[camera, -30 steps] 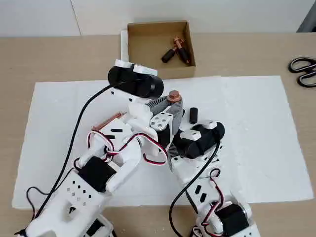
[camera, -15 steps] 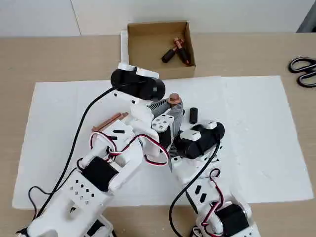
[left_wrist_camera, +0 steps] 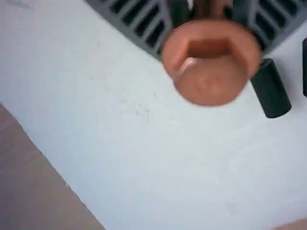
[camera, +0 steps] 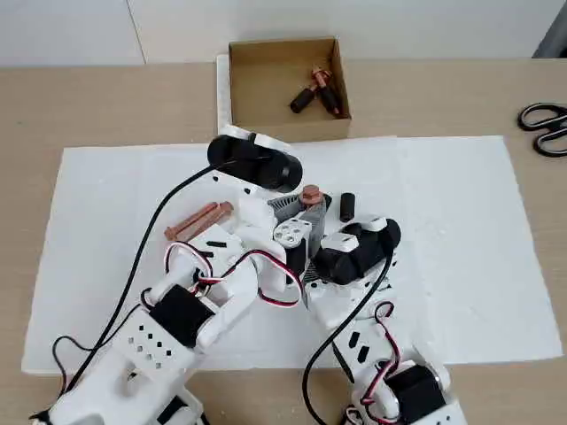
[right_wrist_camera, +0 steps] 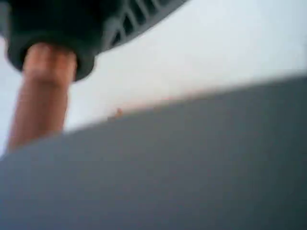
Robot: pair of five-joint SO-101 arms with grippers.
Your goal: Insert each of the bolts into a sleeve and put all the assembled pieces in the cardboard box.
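Note:
My left gripper [camera: 306, 205] is shut on a copper bolt [camera: 310, 193], whose hex head [left_wrist_camera: 211, 67] sticks out between the ribbed grey fingers [left_wrist_camera: 139, 21]. In the right wrist view the bolt's shaft [right_wrist_camera: 41, 96] passes through a black sleeve [right_wrist_camera: 48, 33]. My right gripper [camera: 308, 237] sits right against the left one, just below the bolt. A loose black sleeve [camera: 347, 206] [left_wrist_camera: 271, 88] lies on the foam beside them. Two more copper bolts [camera: 199, 220] lie to the left. The cardboard box [camera: 257, 84] at the back holds assembled pieces [camera: 314, 90].
A white foam sheet [camera: 461, 230] covers the wooden table. Scissors [camera: 545, 124] lie at the far right edge. Black cables run along both arms over the near part of the sheet.
The left gripper has carried the bolt nearer, toward the right gripper, and its arm has swung right, uncovering the two loose bolts. The right arm has stayed put.

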